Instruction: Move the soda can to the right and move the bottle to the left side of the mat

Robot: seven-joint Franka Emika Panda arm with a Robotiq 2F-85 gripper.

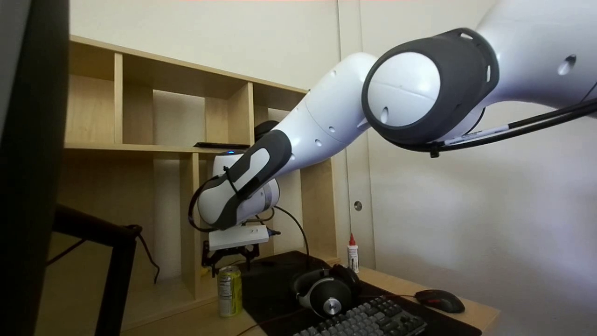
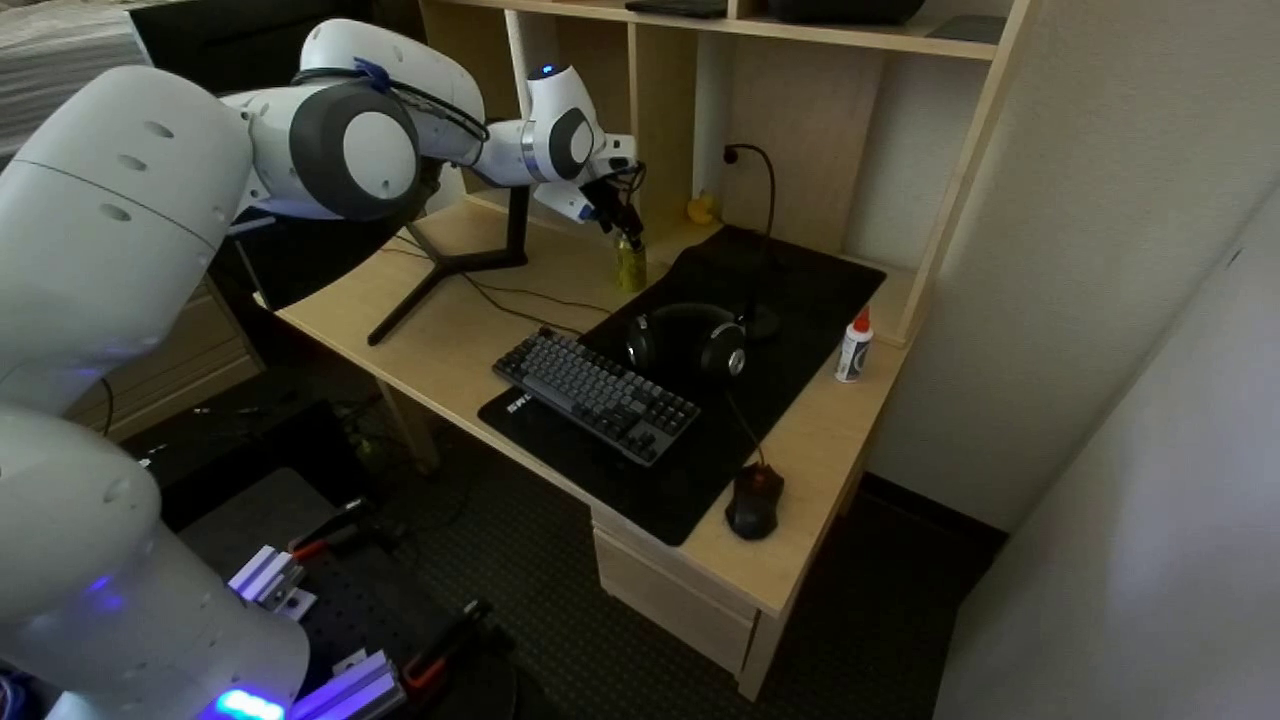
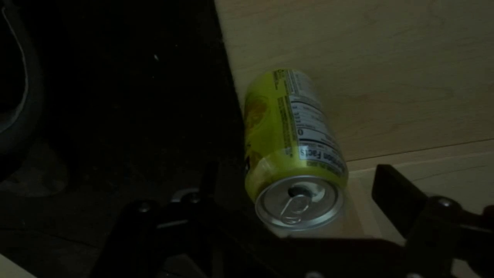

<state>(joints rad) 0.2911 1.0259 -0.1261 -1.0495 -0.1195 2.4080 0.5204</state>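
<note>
Soda can (image 3: 293, 143), upright metal cylinder, on woodgrain desk (image 3: 393, 85)

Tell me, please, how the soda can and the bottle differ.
The soda can is yellow-green; the bottle is whitish. The can's silvery top is opened, while the bottle's pointed red cap is on. The can is stout for its height, the bottle slimmer. The can stands by the open fingers, the bottle away from them. Both stand upright on the desk, off the mat.
</note>
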